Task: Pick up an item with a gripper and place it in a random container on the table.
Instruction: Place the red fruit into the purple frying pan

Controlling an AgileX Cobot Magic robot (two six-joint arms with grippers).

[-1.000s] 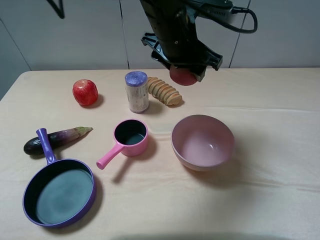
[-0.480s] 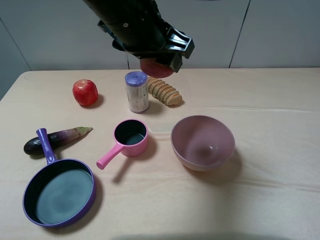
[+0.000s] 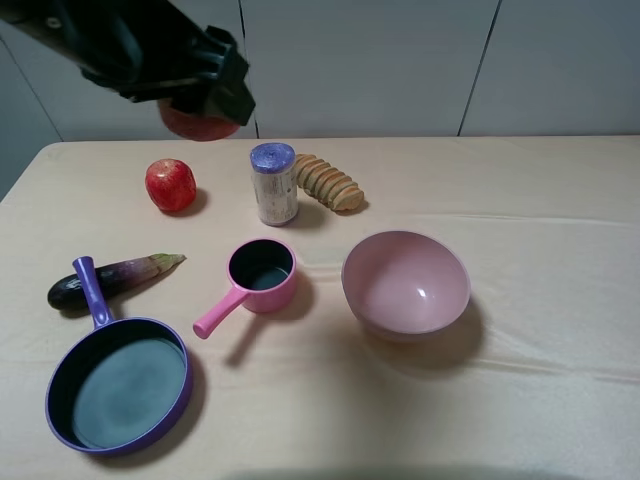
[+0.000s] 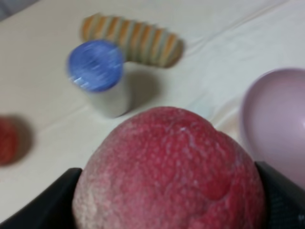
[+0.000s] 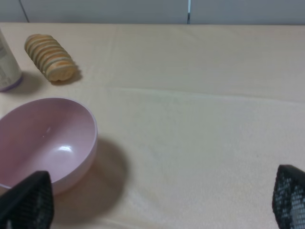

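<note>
My left gripper (image 3: 195,105) is shut on the pinkish-red peach (image 3: 198,123) and holds it high above the table's back left, just over the red apple. In the left wrist view the peach (image 4: 171,171) fills the lower middle of the frame between the black fingers (image 4: 45,205). The purple frying pan (image 3: 186,385), with a dark grey inside and a long handle, lies empty at the front left, far below the gripper. My right gripper (image 5: 159,210) is open and empty, its fingertips (image 5: 28,200) wide apart beside the pink bowl; it is out of the exterior high view.
A red apple (image 3: 170,185), a blue-lidded can (image 3: 273,183) and a ridged bread roll (image 3: 328,182) stand along the back. An eggplant (image 3: 110,278), a small pink saucepan (image 3: 260,275) and a pink bowl (image 3: 405,285) lie mid-table.
My left arm has swung the peach leftward, from above the bread roll, past the can, to above the apple. Nothing on the table has moved.
</note>
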